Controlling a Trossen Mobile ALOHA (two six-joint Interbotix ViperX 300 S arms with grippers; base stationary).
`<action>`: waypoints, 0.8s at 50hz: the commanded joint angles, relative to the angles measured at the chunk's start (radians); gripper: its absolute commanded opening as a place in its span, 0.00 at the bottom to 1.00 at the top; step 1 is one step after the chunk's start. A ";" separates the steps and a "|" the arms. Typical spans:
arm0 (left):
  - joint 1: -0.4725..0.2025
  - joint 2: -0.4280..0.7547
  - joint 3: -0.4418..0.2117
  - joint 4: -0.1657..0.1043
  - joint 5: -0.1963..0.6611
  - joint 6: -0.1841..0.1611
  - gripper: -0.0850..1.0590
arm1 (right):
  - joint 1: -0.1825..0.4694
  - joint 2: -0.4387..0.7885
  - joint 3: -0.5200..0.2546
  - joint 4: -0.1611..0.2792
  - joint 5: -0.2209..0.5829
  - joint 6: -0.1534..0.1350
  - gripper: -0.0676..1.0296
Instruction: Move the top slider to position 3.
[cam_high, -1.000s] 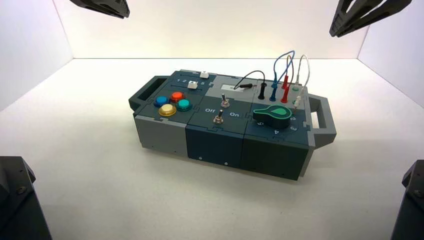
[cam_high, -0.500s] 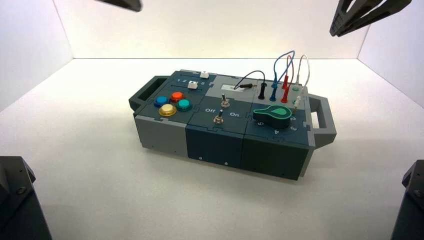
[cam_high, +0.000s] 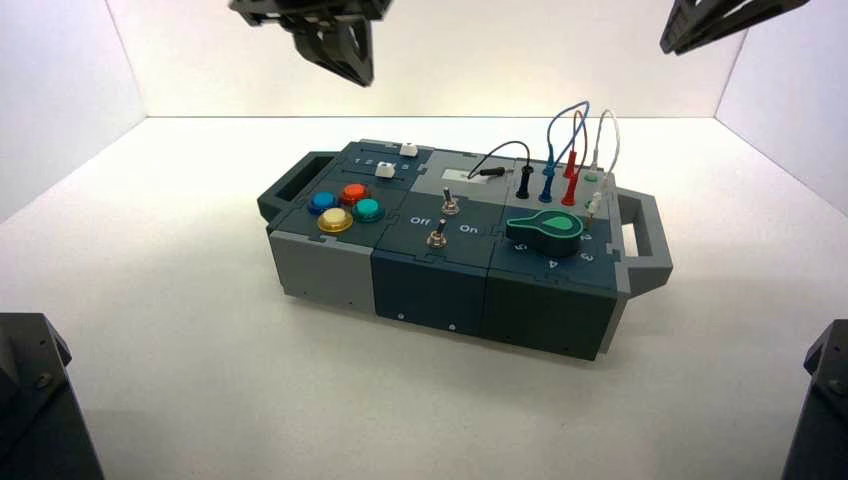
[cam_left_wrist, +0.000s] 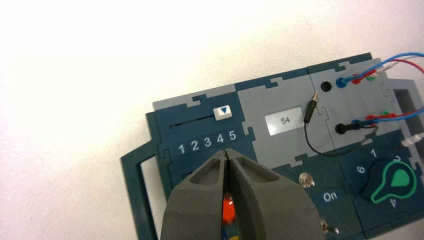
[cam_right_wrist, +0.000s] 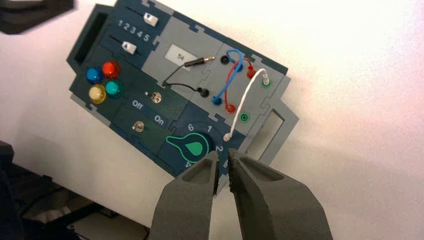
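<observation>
Approaching: clenched left end effector (cam_high: 364, 80), at the box's (cam_high: 430, 312) eleven o'clock, should probably lower, then nudge the top slider (cam_left_wrist: 222, 112) from 5 to 3; right end effector (cam_right_wrist: 224, 153), slightly parted, idles at one o'clock.

In the high view we see the top slider (cam_high: 409, 149), a small white cube-like knob, just above and left of the frame's centre, near the box's far edge. In the left wrist view we find it above the middle, upright in its dark slot, a blue triangle on its face, at the 5 end of the printed row. From the high view alone, we could hardly make out that mark.
</observation>
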 joint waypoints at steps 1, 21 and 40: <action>-0.005 0.029 -0.071 0.002 -0.008 0.009 0.05 | -0.005 -0.008 -0.032 0.011 -0.009 0.000 0.17; -0.038 0.187 -0.212 0.000 0.057 0.021 0.05 | -0.005 -0.014 -0.046 0.040 -0.018 0.002 0.17; -0.061 0.291 -0.268 -0.003 0.072 0.012 0.05 | -0.005 -0.028 -0.054 0.038 -0.003 0.000 0.17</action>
